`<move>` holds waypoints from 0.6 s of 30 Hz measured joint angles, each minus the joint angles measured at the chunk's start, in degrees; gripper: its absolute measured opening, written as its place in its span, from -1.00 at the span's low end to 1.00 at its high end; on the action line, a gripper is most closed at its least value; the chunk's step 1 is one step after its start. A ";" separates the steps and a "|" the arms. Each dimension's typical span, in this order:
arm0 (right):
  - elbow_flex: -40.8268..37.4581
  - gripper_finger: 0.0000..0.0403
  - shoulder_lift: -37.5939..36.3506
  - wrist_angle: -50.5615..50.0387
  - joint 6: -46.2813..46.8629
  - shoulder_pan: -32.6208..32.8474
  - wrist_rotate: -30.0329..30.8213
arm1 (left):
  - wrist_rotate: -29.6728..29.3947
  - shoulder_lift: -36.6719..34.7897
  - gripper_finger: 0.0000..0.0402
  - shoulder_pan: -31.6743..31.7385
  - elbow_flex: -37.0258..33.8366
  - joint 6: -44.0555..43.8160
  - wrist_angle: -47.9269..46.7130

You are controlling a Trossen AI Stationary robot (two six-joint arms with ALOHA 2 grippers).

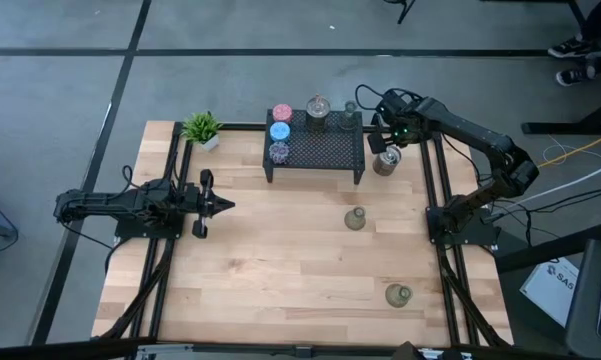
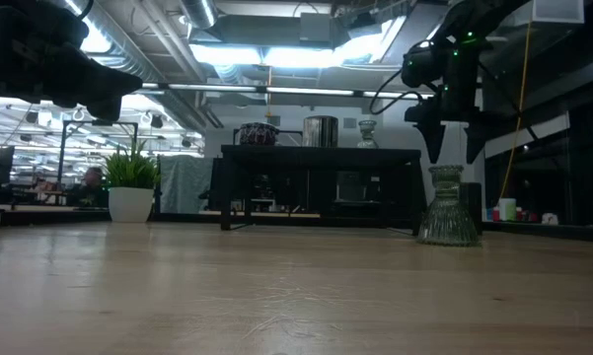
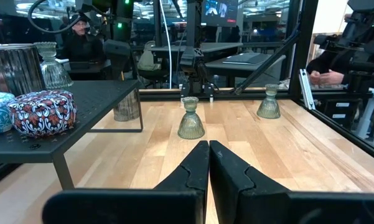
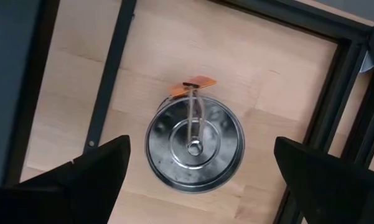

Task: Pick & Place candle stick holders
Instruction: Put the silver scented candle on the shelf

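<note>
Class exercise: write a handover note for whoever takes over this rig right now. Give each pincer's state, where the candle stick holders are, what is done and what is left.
Right pincer: open, above the silver holder on the table beside the black rack; nothing gripped.
Left pincer: shut, empty, waiting at the table's left side.
On the rack: pink holder, light blue holder, speckled holder, a silver cup and a clear glass one.
Left on the table: two olive-grey holders, plus the silver one.

holders: pink [image 1: 282,113], light blue [image 1: 279,131], speckled [image 1: 279,151], silver [image 1: 318,108] upright on rack | shiny silver holder [image 1: 384,163] on bench beside rack | two olive-grey holders [image 1: 355,219] [image 1: 398,295] upright on bench, well apart
</note>
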 joint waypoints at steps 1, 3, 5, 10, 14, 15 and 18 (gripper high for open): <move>0.00 0.99 0.00 0.01 -0.01 0.00 -0.01 | -0.01 0.00 -0.97 0.01 0.00 -0.02 0.00; 0.00 0.99 0.29 0.08 -0.03 0.00 -0.02 | 0.00 0.01 -0.97 -0.01 0.00 0.00 -0.01; 0.00 0.99 1.06 0.09 -0.04 0.00 -0.02 | -0.01 -0.01 -0.96 -0.01 0.00 -0.02 0.00; 0.00 0.99 3.60 0.30 -0.06 0.05 -0.50 | -0.01 -0.01 -0.97 0.01 0.00 -0.02 -0.01; 0.00 0.99 4.99 0.26 -0.16 0.04 -0.52 | -0.01 -0.01 -0.97 -0.01 0.00 -0.02 0.00; 0.00 0.99 5.15 0.24 -0.26 0.04 -0.55 | -0.01 -0.01 -0.96 0.00 0.00 0.00 0.00; -0.01 0.99 5.12 0.05 -0.25 0.04 -0.52 | -0.01 0.01 -0.96 0.01 0.00 -0.02 0.00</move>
